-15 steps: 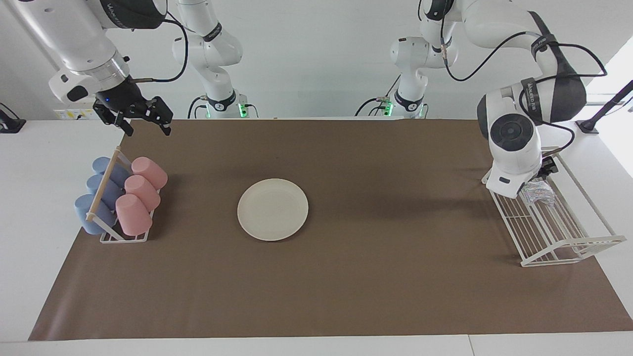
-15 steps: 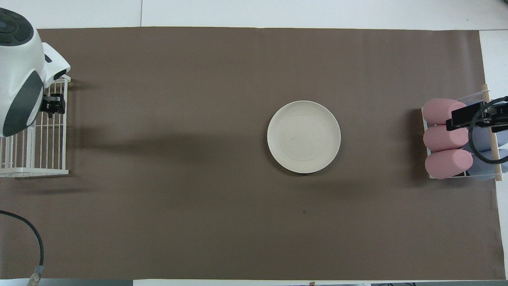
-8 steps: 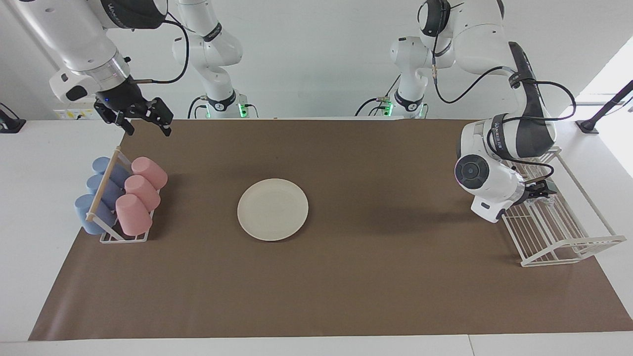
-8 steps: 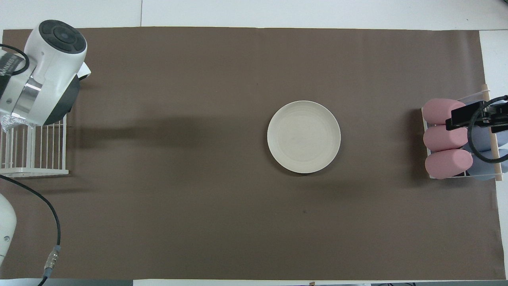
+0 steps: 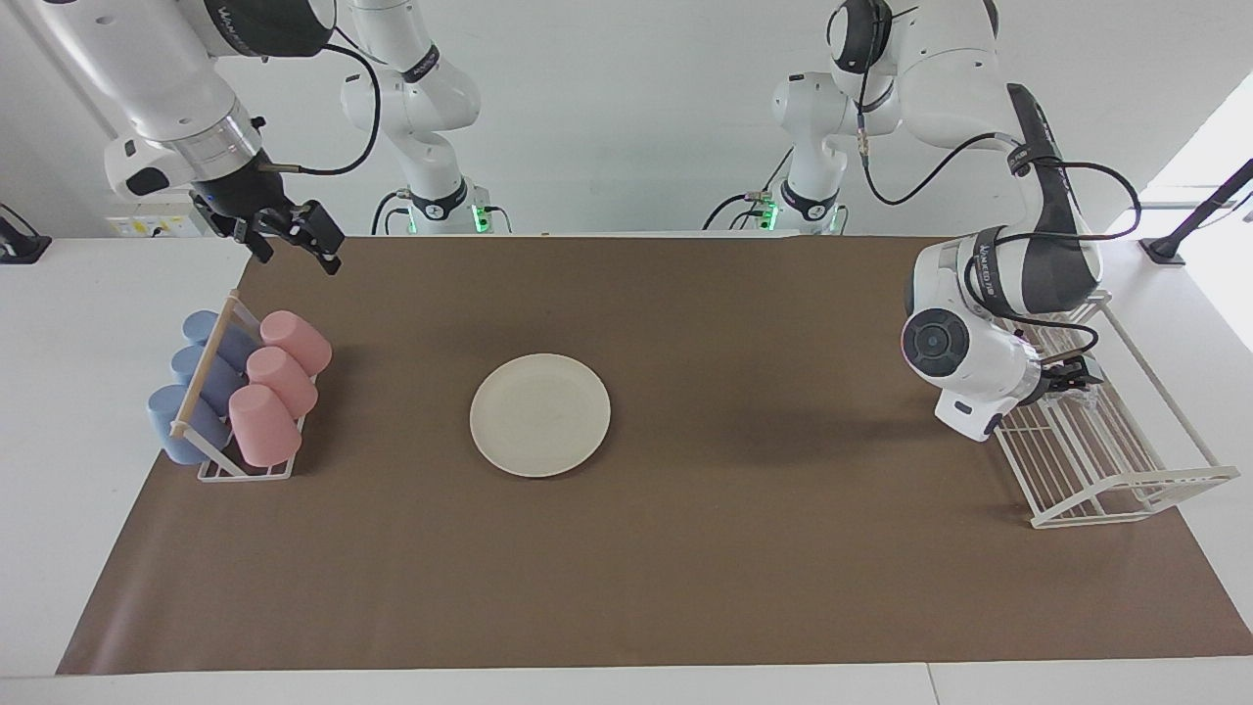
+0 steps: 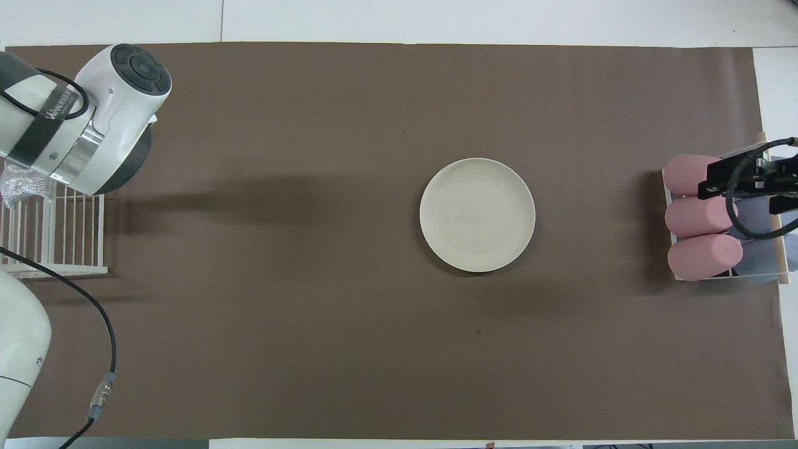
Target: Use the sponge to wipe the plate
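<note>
The cream-white plate (image 5: 539,414) (image 6: 477,214) lies flat in the middle of the brown mat. The silvery sponge (image 6: 19,187) sits in the white wire rack (image 5: 1106,460) at the left arm's end of the table, mostly covered by the left wrist. My left gripper (image 5: 1069,378) is at the sponge in the rack; whether it touches it is hidden. My right gripper (image 5: 297,255) (image 6: 748,181) hangs open and empty in the air over the cup rack.
A rack (image 5: 196,382) holding pink cups (image 5: 279,387) and blue cups lying on their sides stands at the right arm's end. The brown mat (image 5: 783,568) covers most of the table. A black cable (image 6: 93,324) trails from the left arm.
The left arm has turned its wrist and lowered the gripper a little toward the sponge in the wire rack. The right gripper has turned slightly above the cups.
</note>
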### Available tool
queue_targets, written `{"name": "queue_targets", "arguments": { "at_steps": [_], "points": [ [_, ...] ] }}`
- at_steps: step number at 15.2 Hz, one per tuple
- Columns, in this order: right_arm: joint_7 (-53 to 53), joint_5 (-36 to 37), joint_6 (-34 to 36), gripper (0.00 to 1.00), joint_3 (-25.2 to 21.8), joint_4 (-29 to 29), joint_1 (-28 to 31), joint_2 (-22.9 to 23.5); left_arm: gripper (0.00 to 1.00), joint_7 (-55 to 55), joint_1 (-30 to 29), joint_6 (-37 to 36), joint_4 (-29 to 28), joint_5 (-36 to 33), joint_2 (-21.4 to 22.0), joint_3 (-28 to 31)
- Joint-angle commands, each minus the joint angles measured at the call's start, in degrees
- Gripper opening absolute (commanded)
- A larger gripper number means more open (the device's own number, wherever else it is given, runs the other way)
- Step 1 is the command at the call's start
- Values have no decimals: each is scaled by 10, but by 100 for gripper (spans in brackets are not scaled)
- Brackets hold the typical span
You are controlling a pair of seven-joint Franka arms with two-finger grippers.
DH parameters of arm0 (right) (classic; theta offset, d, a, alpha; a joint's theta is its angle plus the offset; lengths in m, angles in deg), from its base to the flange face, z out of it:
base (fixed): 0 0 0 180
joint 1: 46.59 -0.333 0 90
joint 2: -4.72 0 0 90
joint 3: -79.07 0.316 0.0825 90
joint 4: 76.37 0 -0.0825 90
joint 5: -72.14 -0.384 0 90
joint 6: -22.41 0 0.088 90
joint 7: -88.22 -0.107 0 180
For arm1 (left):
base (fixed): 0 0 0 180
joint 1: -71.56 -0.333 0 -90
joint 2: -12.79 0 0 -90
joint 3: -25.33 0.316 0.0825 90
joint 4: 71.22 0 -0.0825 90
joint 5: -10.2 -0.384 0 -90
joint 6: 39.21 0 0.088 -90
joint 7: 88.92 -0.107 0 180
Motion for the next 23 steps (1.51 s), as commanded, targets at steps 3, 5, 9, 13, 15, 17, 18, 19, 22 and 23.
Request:
{"name": "queue_targets", "arguments": {
  "at_steps": [3,5,9,13,15,17,18,19,22,23],
  "points": [
    [-99,1,7,100,1,2,-2,-2,0,3,2,-9,0,-7,-1,2],
    [-143,-8,6,100,5,2,-2,-2,0,4,3,-10,1,-6,-1,2],
    [-262,-15,8,100,21,2,-2,-2,0,7,4,-11,2,-2,2,2],
    [-419,-44,14,100,35,4,-2,-7,0,5,0,-31,22,83,41,7],
    [-486,-53,24,100,47,3,-2,-8,0,5,0,-83,52,170,59,9],
    [-567,-65,29,100,59,5,-2,-8,0,6,0,-144,120,266,58,9],
    [-603,-66,28,100,67,7,-2,-8,0,9,-1,-171,151,327,56,11],
    [-639,-66,28,100,79,7,-2,-8,0,15,-2,-182,160,380,59,14],
    [-745,-65,23,100,128,13,-2,-10,0,72,-62,-183,149,595,117,13],
    [-780,-61,22,100,148,13,-2,-10,0,73,-88,-183,132,668,134,10]
  ]
}}
